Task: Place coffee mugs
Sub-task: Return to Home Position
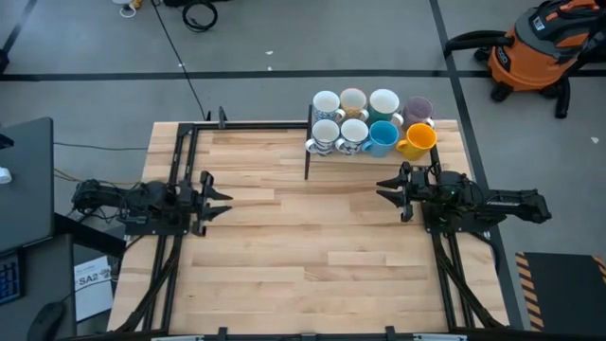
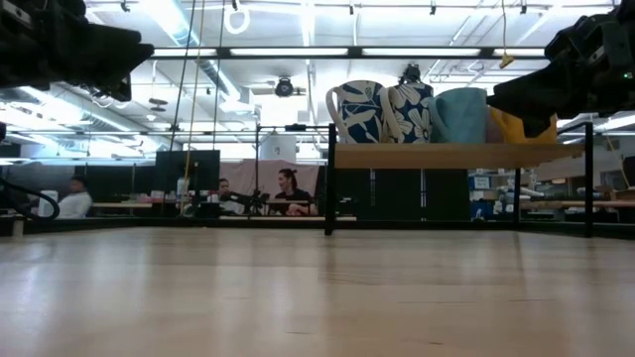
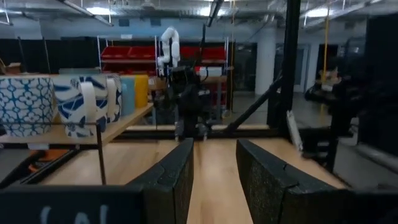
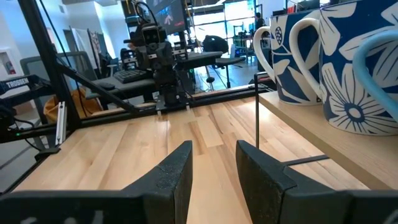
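Several coffee mugs (image 1: 371, 121) stand upright on their bases in two rows on a raised wooden shelf (image 2: 456, 156) at the table's far right. Among them are a bright blue one (image 1: 383, 137), a yellow-orange one (image 1: 418, 140) and blue-and-white patterned ones (image 4: 348, 68). My left gripper (image 1: 220, 199) hovers over the table's left side, open, pointing level toward the right. My right gripper (image 1: 386, 189) hovers at the right side, just nearer than the shelf, open, pointing toward the left. Nothing lies between the fingers of either gripper (image 3: 214, 149) (image 4: 214, 152).
A black metal frame (image 1: 180, 152) runs along the table's edges, with an upright post (image 1: 308, 152) at the shelf's left end. The bare wooden tabletop (image 1: 303, 227) lies between the two arms. Beyond the table, an orange vacuum (image 1: 540, 47) stands on the floor and people (image 2: 288, 193) sit at desks.
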You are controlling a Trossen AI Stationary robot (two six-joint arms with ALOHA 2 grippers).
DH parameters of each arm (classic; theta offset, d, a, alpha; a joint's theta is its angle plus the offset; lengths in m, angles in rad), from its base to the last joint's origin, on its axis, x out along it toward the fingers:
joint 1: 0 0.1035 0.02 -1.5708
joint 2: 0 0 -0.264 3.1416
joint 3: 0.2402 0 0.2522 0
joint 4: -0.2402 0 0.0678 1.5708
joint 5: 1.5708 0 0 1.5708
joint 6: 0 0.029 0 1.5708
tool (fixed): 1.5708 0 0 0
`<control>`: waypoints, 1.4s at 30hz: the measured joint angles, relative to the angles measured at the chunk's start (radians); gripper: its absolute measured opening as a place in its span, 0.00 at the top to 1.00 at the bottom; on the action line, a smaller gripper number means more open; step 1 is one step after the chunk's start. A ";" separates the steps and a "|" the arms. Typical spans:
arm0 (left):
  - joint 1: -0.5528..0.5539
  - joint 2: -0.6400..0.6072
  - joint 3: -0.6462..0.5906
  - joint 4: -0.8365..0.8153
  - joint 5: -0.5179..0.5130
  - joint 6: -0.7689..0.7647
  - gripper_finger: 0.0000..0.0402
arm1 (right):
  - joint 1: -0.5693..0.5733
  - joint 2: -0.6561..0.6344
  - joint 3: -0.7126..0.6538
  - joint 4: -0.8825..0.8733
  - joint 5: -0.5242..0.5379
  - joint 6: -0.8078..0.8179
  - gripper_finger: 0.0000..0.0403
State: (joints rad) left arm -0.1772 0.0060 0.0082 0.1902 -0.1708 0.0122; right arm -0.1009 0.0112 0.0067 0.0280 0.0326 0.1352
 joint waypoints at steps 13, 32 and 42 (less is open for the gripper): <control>0.000 0.001 0.000 -0.130 -0.035 0.032 0.68 | 0.000 0.000 0.000 0.000 0.000 0.000 0.68; 0.000 0.000 -0.001 -0.128 -0.038 0.033 0.68 | 0.000 0.000 0.000 0.000 0.000 0.000 0.68; 0.000 -0.004 -0.001 -0.093 -0.041 0.033 0.68 | 0.000 0.000 0.000 0.000 0.000 0.000 0.68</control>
State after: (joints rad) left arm -0.1772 0.0024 0.0069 0.0971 -0.2114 0.0456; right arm -0.1011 0.0111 0.0067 0.0278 0.0330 0.1352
